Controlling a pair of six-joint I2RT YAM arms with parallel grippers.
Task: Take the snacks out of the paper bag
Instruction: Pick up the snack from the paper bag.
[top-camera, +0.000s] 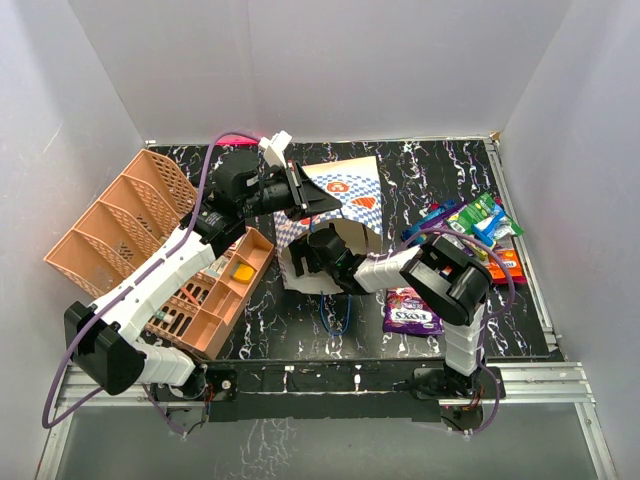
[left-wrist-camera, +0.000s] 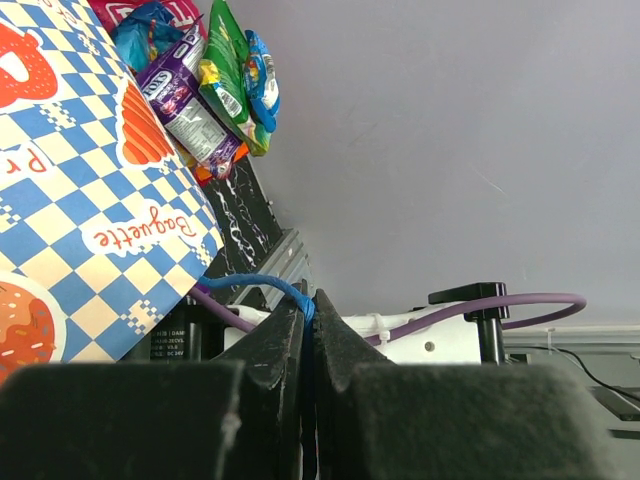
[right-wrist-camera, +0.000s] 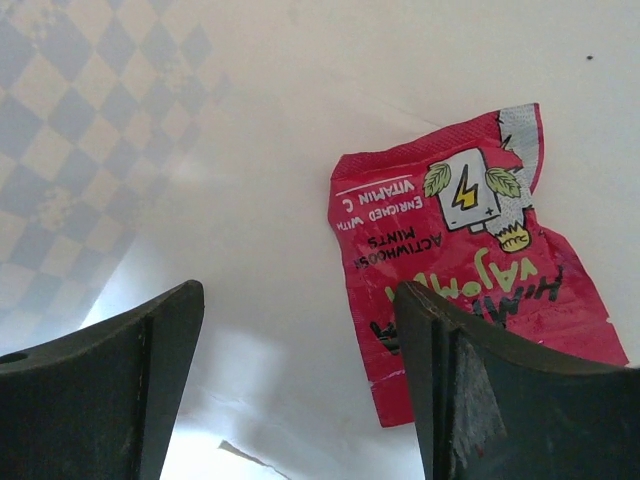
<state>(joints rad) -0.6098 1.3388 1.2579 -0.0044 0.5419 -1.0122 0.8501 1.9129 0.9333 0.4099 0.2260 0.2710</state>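
Red mint packet (right-wrist-camera: 455, 265) lies flat on the white paper inside the paper bag (top-camera: 345, 190), which sits at the middle of the table (top-camera: 420, 165), nearer its far edge. The right hand (right-wrist-camera: 298, 292) is in the bag, jaws wide apart, one finger overlapping the packet; I'd shift it sideways to straddle the packet before closing. The left hand (left-wrist-camera: 308, 300), clamped on the blue cord handle (left-wrist-camera: 250, 282), should hold the mouth lifted. Bag walls leave little room; other snacks (top-camera: 470, 230) crowd the right edge.

I see a lab booth (a robot cell): plain white panel walls (top-camera: 330, 60) boxing a black marbled tabletop (top-camera: 430, 170)
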